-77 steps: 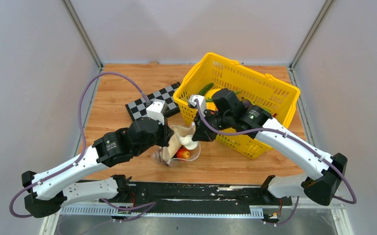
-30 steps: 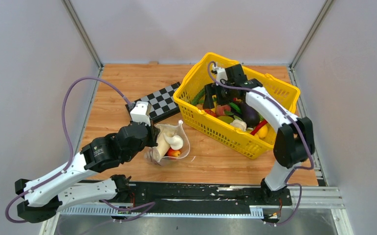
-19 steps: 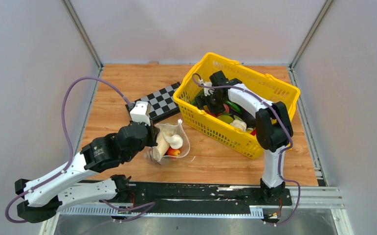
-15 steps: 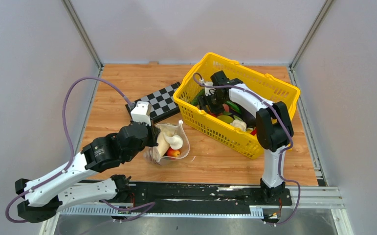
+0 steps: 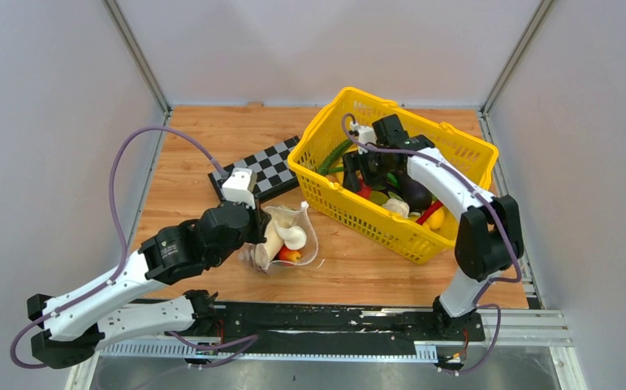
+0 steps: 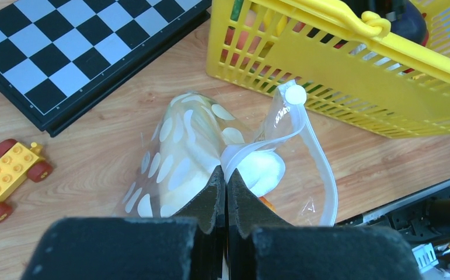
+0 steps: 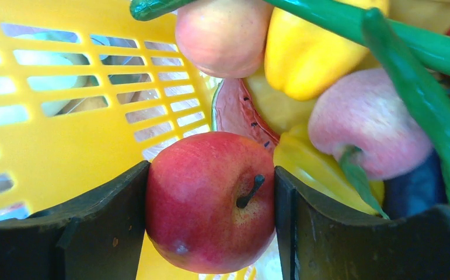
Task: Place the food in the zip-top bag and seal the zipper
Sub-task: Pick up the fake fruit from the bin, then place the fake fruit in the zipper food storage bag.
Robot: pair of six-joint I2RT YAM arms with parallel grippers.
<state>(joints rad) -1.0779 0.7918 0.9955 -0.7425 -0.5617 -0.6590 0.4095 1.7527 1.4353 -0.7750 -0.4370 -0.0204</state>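
Note:
The zip-top bag (image 5: 293, 237) lies on the table in front of the yellow basket, clear with white dots (image 6: 178, 146). My left gripper (image 6: 226, 182) is shut on the bag's mouth edge, pinching the zipper (image 6: 314, 160) strip and holding the mouth up. Inside the bag are a cream-white vegetable (image 6: 264, 169) and an orange-red fruit (image 5: 291, 254). My right gripper (image 7: 210, 204) is inside the basket, shut on a red apple (image 7: 205, 192) with a dark stem. In the top view the right gripper (image 5: 364, 180) hangs over the basket's left half.
The yellow basket (image 5: 350, 207) holds more food: a yellow pepper (image 7: 307, 52), pink apples (image 7: 365, 125), green beans (image 7: 409, 87) and an eggplant (image 5: 415, 192). A checkerboard (image 5: 256, 171) lies behind the bag. A yellow toy car (image 6: 6, 179) sits left of the bag.
My right arm left the bag, reached into the basket, shut on the red apple and has drawn back a little to the right. The left gripper keeps hold of the bag.

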